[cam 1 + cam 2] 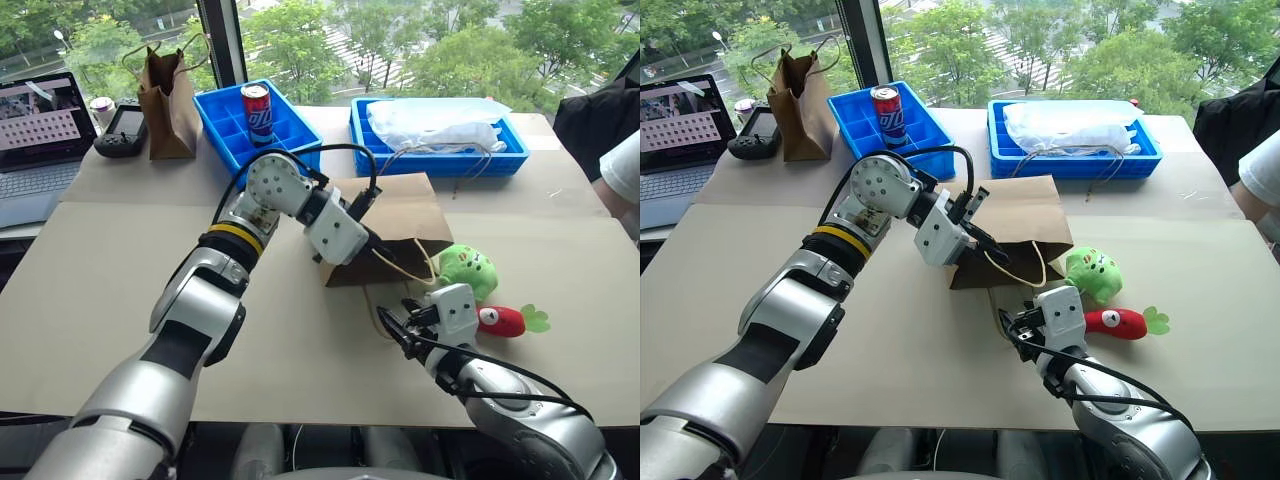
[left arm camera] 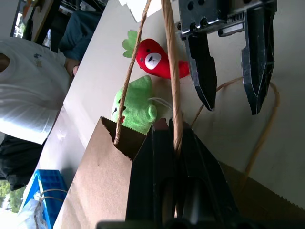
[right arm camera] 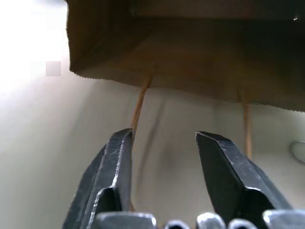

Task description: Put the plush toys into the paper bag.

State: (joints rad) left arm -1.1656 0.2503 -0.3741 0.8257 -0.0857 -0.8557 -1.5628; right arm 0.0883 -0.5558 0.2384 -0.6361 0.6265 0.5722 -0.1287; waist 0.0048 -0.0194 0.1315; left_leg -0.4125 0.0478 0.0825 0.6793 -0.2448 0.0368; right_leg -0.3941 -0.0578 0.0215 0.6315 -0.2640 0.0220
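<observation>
The paper bag lies flat on the table near its middle, its mouth turned toward the robot. The left tool reaches in from the left and is pressed together on one of the bag's tan cord handles, which runs in a slack curve from the bag's upper edge into the black fingers. The other handle trails loose on the table in front of the mouth. The right tool hovers low over that loose cord, just before the bag's opening, its two fingers spread apart with nothing between them. Just right of the bag's mouth sit the plush toys: the green round toy touching the bag's corner, and the red chili toy lying beside it, nearer the robot, close to the right tool's wrist. At the table's far edge stand two blue trays, one holding a can, and a narrower dark paper bag.
</observation>
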